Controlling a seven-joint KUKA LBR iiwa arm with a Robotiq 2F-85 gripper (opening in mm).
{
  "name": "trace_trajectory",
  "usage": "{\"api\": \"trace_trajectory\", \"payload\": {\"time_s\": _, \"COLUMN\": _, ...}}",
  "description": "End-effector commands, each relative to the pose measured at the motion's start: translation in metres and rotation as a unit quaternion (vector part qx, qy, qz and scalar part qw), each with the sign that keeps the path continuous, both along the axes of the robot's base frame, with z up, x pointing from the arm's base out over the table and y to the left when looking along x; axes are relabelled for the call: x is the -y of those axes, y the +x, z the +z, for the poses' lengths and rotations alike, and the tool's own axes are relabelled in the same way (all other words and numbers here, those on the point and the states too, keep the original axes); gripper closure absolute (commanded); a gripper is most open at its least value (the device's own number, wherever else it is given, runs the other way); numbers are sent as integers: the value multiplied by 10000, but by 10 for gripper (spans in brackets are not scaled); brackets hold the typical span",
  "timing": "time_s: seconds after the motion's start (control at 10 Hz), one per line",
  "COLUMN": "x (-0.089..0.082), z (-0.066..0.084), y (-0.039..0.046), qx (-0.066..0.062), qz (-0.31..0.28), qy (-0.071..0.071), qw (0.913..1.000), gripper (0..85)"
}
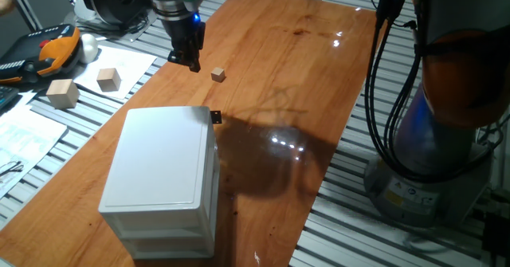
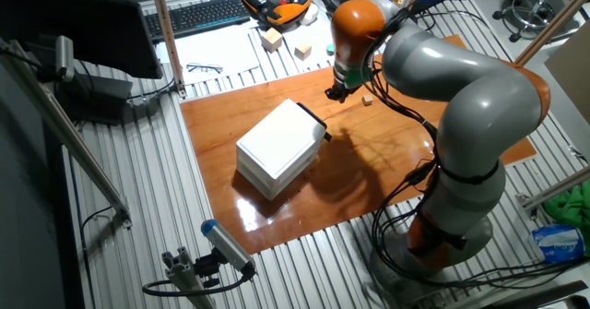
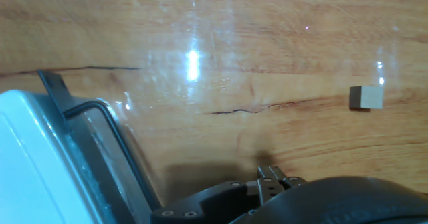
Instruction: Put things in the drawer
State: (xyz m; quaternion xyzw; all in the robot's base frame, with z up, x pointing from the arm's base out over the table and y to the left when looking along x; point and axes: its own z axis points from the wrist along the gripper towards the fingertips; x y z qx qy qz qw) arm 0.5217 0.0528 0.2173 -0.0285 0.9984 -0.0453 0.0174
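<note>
Wooden counter (image 1: 319,76): we list one tiny cube (image 1: 218,75) lying apart from the white cabinet's drawer (image 1: 159,159). Fingers (image 1: 186,58) hover just beside the cube; we cannot tell their spacing.

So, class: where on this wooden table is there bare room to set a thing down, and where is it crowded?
The wooden table is bare from the tiny cube across to its far edge, and beside the white cabinet toward the robot's base. It is tight between the cabinet's knob, the cube and the gripper. The two bigger blocks lie off the wood.
</note>
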Motion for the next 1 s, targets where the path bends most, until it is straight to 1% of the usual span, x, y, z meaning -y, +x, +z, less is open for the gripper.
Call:
{"api": "trace_trajectory", "payload": {"time_s": 0.0, "x": 4, "z": 0, "y": 0, "qx": -55, "qz": -217, "qy": 248, "qw": 9994, "gripper": 850}}
{"api": "trace_trajectory", "payload": {"time_s": 0.1, "x": 4, "z": 0, "y": 0, "qx": -125, "qz": -389, "qy": 349, "qw": 9986, "gripper": 850}}
{"api": "trace_trajectory", "payload": {"time_s": 0.2, "x": 4, "z": 0, "y": 0, "qx": -125, "qz": -492, "qy": 174, "qw": 9986, "gripper": 850}}
{"api": "trace_trajectory", "payload": {"time_s": 0.3, "x": 4, "z": 0, "y": 0, "qx": -70, "qz": -504, "qy": 154, "qw": 9986, "gripper": 850}}
{"api": "trace_trajectory", "payload": {"time_s": 0.4, "x": 4, "z": 0, "y": 0, "qx": -67, "qz": -563, "qy": 317, "qw": 9979, "gripper": 850}}
{"api": "trace_trajectory", "payload": {"time_s": 0.5, "x": 4, "z": 0, "y": 0, "qx": -33, "qz": -592, "qy": 289, "qw": 9978, "gripper": 850}}
{"api": "trace_trajectory", "payload": {"time_s": 0.6, "x": 4, "z": 0, "y": 0, "qx": -61, "qz": -533, "qy": 179, "qw": 9984, "gripper": 850}}
{"api": "trace_trajectory", "payload": {"time_s": 0.8, "x": 4, "z": 0, "y": 0, "qx": -72, "qz": -481, "qy": 169, "qw": 9987, "gripper": 850}}
{"api": "trace_trajectory", "payload": {"time_s": 0.9, "x": 4, "z": 0, "y": 0, "qx": -64, "qz": -443, "qy": 92, "qw": 9990, "gripper": 850}}
